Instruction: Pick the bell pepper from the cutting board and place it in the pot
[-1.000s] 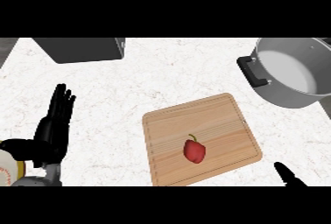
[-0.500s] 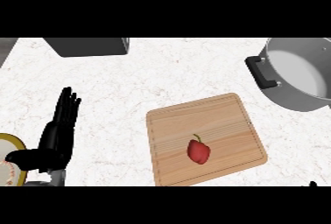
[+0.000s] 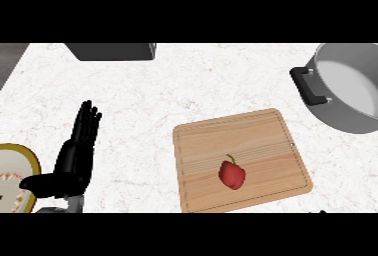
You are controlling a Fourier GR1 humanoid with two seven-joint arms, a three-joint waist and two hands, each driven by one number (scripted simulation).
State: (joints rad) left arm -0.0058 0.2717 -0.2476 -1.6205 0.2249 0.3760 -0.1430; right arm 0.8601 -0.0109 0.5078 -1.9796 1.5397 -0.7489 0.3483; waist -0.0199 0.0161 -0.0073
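A red bell pepper (image 3: 232, 174) with a green stem lies on the wooden cutting board (image 3: 251, 140), slightly below the board's middle. The grey pot (image 3: 359, 119) with a black handle stands at the upper right, cut by the view's edge and apart from the board. My left hand (image 3: 71, 167) rests open at the left, fingers straight and pointing away, well clear of the board. Of my right hand (image 3: 321, 212) only a dark speck shows at the lower edge, right of the board's near corner.
A yellow-rimmed plate (image 3: 29, 165) pokes in at the left edge beside my left hand. A dark grey box (image 3: 111, 51) sits at the counter's far edge. White marbled counter lies between the board and the pot.
My right hand has slid down out of the lower edge, leaving only a speck. The whole scene has shifted slightly rightward in view. The pepper still lies on the board.
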